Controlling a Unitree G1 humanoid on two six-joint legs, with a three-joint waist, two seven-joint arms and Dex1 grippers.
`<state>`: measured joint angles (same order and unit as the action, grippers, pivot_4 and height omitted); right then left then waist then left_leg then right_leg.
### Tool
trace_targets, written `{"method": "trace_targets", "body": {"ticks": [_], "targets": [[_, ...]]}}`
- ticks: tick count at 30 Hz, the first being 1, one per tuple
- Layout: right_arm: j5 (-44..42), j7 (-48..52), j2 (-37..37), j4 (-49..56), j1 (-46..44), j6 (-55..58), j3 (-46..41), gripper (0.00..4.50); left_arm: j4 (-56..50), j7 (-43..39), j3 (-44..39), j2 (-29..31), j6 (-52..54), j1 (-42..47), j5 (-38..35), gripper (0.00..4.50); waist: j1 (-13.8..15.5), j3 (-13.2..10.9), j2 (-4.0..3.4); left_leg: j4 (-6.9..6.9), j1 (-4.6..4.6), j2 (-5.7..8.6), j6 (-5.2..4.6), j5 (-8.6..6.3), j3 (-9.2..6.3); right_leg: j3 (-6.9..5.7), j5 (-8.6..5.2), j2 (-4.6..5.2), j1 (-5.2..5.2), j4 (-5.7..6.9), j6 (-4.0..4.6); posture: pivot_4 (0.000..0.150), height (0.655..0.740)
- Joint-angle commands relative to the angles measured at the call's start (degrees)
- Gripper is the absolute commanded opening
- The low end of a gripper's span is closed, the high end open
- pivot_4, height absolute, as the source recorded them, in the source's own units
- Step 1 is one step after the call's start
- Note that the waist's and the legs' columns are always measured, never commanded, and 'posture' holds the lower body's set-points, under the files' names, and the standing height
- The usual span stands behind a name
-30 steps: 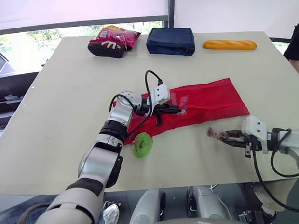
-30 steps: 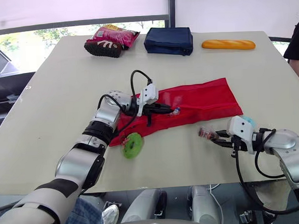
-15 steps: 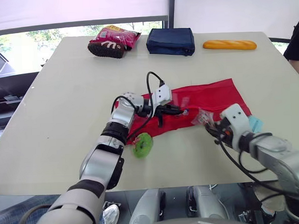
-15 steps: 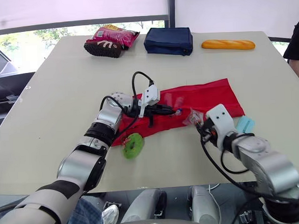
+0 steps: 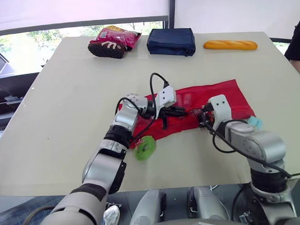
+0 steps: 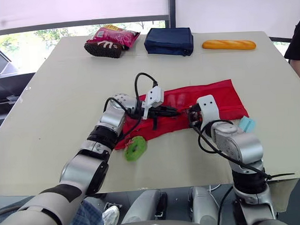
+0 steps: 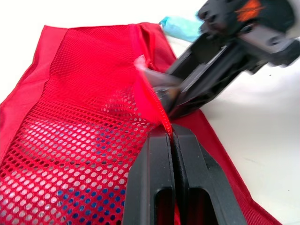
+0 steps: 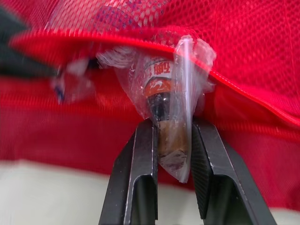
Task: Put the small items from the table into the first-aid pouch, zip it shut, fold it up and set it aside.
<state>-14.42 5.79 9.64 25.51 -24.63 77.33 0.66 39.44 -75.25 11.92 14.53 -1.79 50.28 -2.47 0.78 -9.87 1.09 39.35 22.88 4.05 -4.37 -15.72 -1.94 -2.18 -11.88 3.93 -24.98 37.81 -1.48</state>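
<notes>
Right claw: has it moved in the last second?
Yes. The right claw swung left and forward to the edge of the red pouch, holding a wrapped packet.

From my station I see a pale table [image 5: 65, 95] carrying several things. Along its far edge sit a pink snack bag [image 5: 113, 40] at the left, a navy bag [image 5: 171, 41] just right of it, and a long golden bread roll [image 5: 230, 45] further right, each apart from the next. Mid-table lies the red mesh first-aid pouch [image 5: 223, 97], spread out on a slant. A green ring [image 5: 144, 147] sits just beside its near left corner, and a small light-blue packet [image 5: 254, 121] lies beside its near right corner.
</notes>
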Motion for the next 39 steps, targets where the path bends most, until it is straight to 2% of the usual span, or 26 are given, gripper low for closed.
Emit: {"method": "trace_targets", "body": {"ticks": [1, 9, 19, 21, 23, 26, 27, 28, 34, 39], "targets": [[1.85, -2.8, -2.27, -1.59, -2.26, -2.25, -1.12, 0.39, -2.9, -1.04, 0.69, -0.85, -0.12, -0.2, -1.49, 0.0, -0.07, 0.0, 0.0, 0.0, 0.0, 0.02, 0.0, 0.0, 0.0, 0.02, 0.0, 0.0, -0.01, 0.0, 0.0, 0.15, 0.7395], [5.45, -7.64, -7.86, -9.72, -6.87, -8.97, -1.71, 0.39, -2.93, -1.53, 0.9, -1.14, -0.44, -0.26, -1.47, 0.0, -0.2, 0.01, -0.02, -0.04, 0.01, 0.02, 0.03, 0.02, 0.02, 0.1, 0.0, -0.04, -0.1, 0.09, 0.0, 0.15, 0.7395], [8.63, -8.83, -8.62, -17.21, -7.88, -19.58, -0.75, 0.39, -2.44, -1.84, 0.77, -0.8, -0.97, -0.01, -1.45, 0.0, -0.76, 0.02, -0.03, -0.07, 0.02, 0.02, 0.07, 0.04, 0.07, 0.21, 0.0, -0.1, -0.16, 0.12, 0.01, 0.15, 0.7395], [9.0, -7.19, -6.9, -17.47, -7.72, -20.66, 0.83, 1.4, -2.25, -1.83, 0.68, -0.48, -1.17, -0.05, -1.25, 0.0, -0.95, 0.02, -0.04, -0.07, 0.01, 0.02, 0.07, 0.04, 0.07, 0.22, 0.0, -0.11, -0.16, 0.12, 0.01, 0.15, 0.7395], [8.32, -6.36, -6.55, -16.71, -7.24, -20.06, 0.96, 1.9, -1.63, -1.58, 0.43, -0.09, -1.47, 0.14, -0.97, 0.0, -1.08, 0.02, -0.03, -0.08, 0.02, 0.02, 0.07, 0.04, 0.07, 0.22, 0.0, -0.11, -0.17, 0.11, 0.01, 0.15, 0.7395], [7.37, -5.75, -6.32, -14.27, -6.38, -18.03, 0.6, 3.16, 0.31, -1.03, 0.07, 0.65, -2.55, 0.93, -0.37, 0.0, -1.3, 0.02, -0.03, -0.12, 0.02, 0.02, 0.07, 0.04, 0.07, 0.24, 0.0, -0.1, -0.18, 0.1, 0.01, 0.15, 0.7395], [7.13, -5.52, -6.09, -13.03, -5.99, -17.1, 0.45, 3.78, 1.26, -0.8, -0.04, 1.01, -3.18, 1.37, -0.14, 0.0, -1.3, 0.02, -0.03, -0.12, 0.02, 0.02, 0.07, 0.04, 0.07, 0.24, 0.0, -0.1, -0.18, 0.1, 0.01, 0.15, 0.7395], [6.88, -5.23, -5.8, -11.47, -5.4, -16.16, 0.36, 4.02, 2.34, -0.56, -0.23, 1.39, -3.73, 1.9, 0.01, 0.0, -1.2, 0.02, -0.03, -0.12, 0.02, 0.02, 0.07, 0.04, 0.07, 0.24, 0.0, -0.1, -0.18, 0.1, 0.01, 0.15, 0.7395], [4.29, -4.42, -6.6, -2.6, -2.83, -9.4, -1.37, 4.02, 8.35, 0.57, -0.85, 2.67, -7.06, 4.89, 0.79, 0.0, -1.39, 0.02, -0.04, -0.12, 0.07, 0.02, 0.06, 0.04, 0.07, 0.25, 0.0, -0.1, -0.24, 0.1, 0.01, 0.15, 0.7395], [3.96, -4.4, -7.59, -1.2, -1.71, -8.78, -1.9, 4.02, 10.81, 0.68, -0.67, 2.11, -8.63, 5.98, 0.9, 0.0, -1.52, 0.02, -0.03, -0.14, 0.07, 0.0, 0.06, 0.04, 0.07, 0.27, 0.0, -0.14, -0.26, 0.12, 0.01, 0.15, 0.7395]]}}
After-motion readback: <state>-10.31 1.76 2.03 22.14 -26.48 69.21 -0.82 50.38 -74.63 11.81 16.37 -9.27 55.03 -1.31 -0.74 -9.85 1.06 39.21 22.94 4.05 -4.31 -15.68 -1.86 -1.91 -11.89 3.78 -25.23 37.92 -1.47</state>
